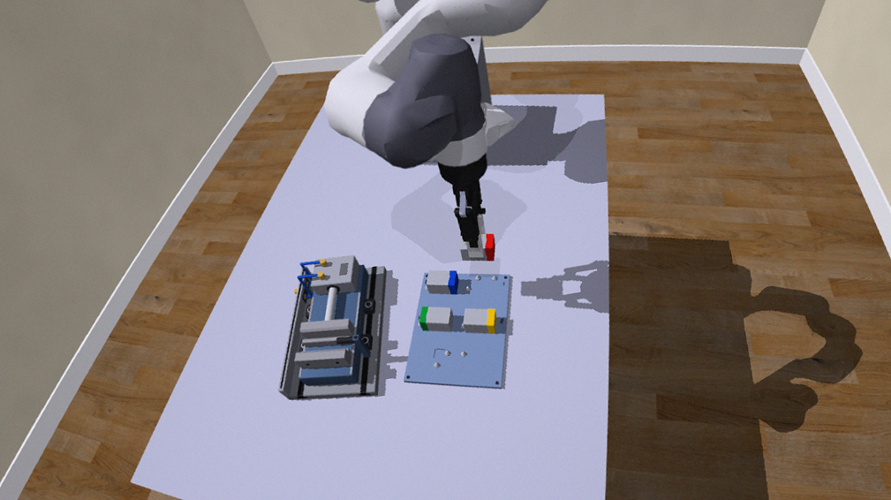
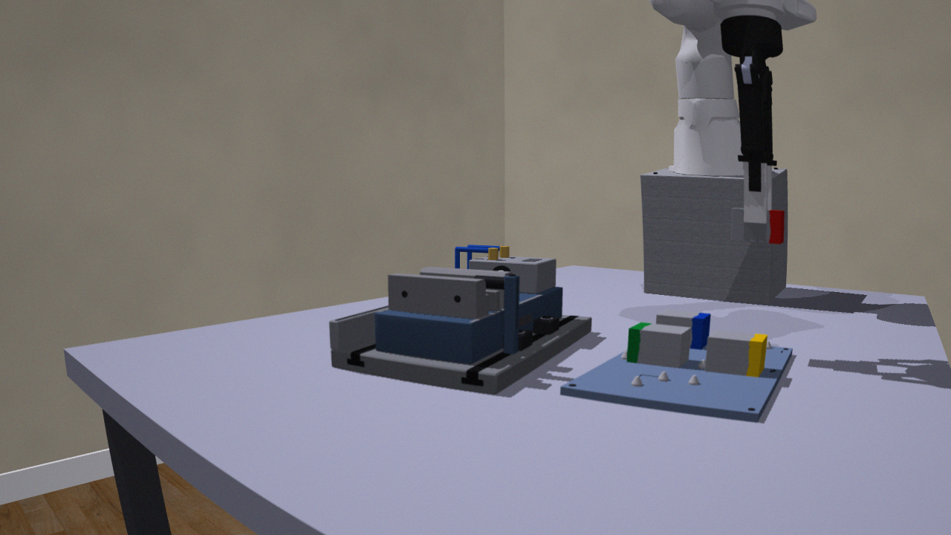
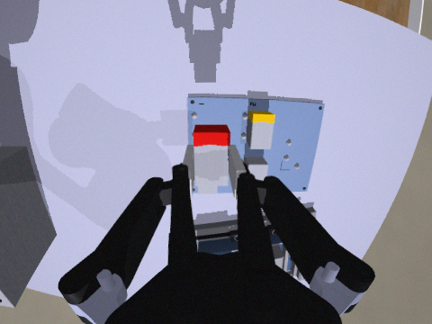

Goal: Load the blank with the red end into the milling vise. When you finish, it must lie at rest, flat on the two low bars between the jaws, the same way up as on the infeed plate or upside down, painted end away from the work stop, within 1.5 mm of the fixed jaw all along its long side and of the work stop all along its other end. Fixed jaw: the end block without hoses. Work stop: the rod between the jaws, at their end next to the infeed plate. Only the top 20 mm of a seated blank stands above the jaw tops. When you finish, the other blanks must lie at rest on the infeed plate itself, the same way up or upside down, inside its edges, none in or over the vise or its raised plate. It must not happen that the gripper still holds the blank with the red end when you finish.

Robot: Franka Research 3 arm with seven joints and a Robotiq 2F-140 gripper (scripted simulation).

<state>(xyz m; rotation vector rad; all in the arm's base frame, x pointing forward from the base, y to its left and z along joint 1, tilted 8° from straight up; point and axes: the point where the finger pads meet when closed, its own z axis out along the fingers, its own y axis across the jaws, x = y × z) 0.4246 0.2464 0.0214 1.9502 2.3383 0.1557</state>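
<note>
My gripper is shut on the red-ended blank, one finger on each long side. The blank hangs level in the air, above the back end of the infeed plate. Its red end points away from the vise. The fixed jaw is the vise's front block. The work stop is a dark rod on a blue post at the jaws' plate-side end. The low bars are not clearly visible.
Blue-ended, green-ended and yellow-ended blanks stand on the infeed plate. The moving jaw lies behind the fixed jaw. Blue hoses rise at the vise's back.
</note>
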